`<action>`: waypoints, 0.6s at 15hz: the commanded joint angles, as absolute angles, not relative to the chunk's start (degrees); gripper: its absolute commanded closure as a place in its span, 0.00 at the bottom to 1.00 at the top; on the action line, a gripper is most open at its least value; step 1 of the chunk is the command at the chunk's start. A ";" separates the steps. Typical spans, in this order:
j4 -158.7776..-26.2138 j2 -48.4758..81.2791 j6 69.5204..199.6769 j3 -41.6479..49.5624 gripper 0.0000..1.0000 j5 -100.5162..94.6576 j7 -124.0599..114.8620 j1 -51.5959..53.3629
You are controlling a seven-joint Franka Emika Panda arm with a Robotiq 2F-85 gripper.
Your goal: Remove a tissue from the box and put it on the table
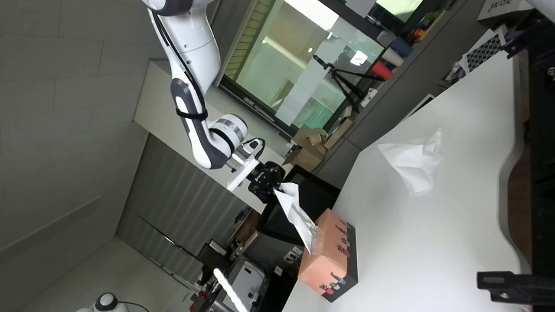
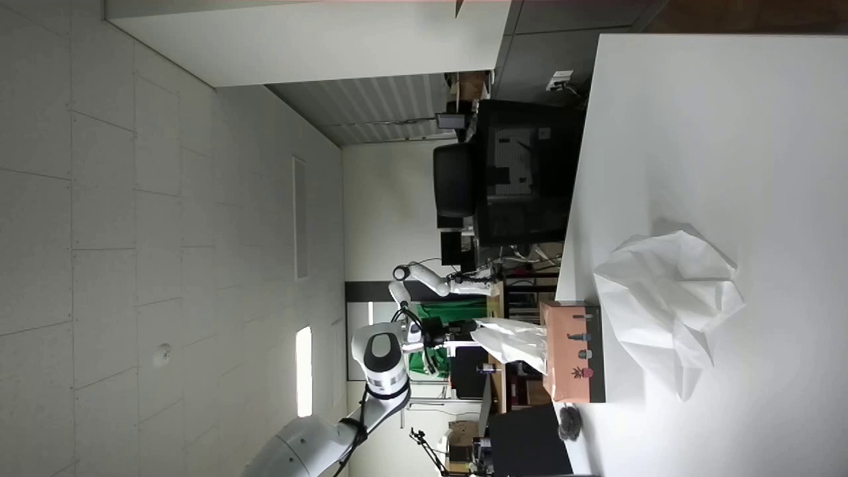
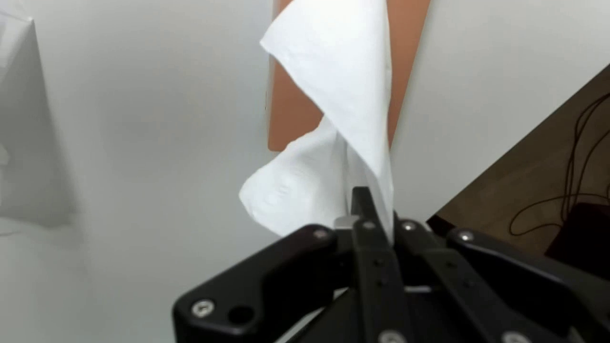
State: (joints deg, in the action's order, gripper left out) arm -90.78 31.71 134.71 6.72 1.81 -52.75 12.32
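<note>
- In an exterior view: gripper (image 1: 276, 189) pinched tight on upper end of gripped tissue (image 1: 294, 212), which stretches to top of box (image 1: 328, 258), long axis slanting down-right; how much is inside, cannot tell.
- Box upright on table (image 1: 433, 242), long axis upper right to lower left.
- Count: one gripper, one box, two tissues; loose tissue (image 1: 412, 162) lies spread on table, well apart from box.
- Around: dark panel (image 1: 314, 195) behind gripped tissue; tripod (image 1: 342, 80) and cardboard (image 1: 305, 155) farther back.
- In an exterior view: box long side faces camera, long axis up-down, top facing left; gripped tissue points left from it to gripper.
- Two tissues, one box; loose tissue crumpled, nearer camera than box. Fuzzy grey thing (image 2: 570, 423) near box, white arm (image 2: 427, 278) in background.
- Wrist view: gripped tissue runs up from gripper, folded, flap out left, covering middle of box top. Box, cut by top edge, runs roughly vertical.
- Part of loose tissue at left edge. Cables (image 3: 570, 171) on floor (image 3: 529, 181) at right.
</note>
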 commanded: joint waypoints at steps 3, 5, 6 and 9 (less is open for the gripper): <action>-89.22 26.30 129.17 8.79 1.00 -3.66 -54.01 9.44; -87.72 25.98 126.67 9.94 1.00 -6.10 -54.49 8.30; -86.60 26.32 124.68 10.52 1.00 -7.01 -54.52 7.48; -83.41 28.04 118.73 12.61 1.00 -10.71 -55.35 5.49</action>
State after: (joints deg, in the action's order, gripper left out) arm -87.80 25.99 124.69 11.09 -7.16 -52.91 7.07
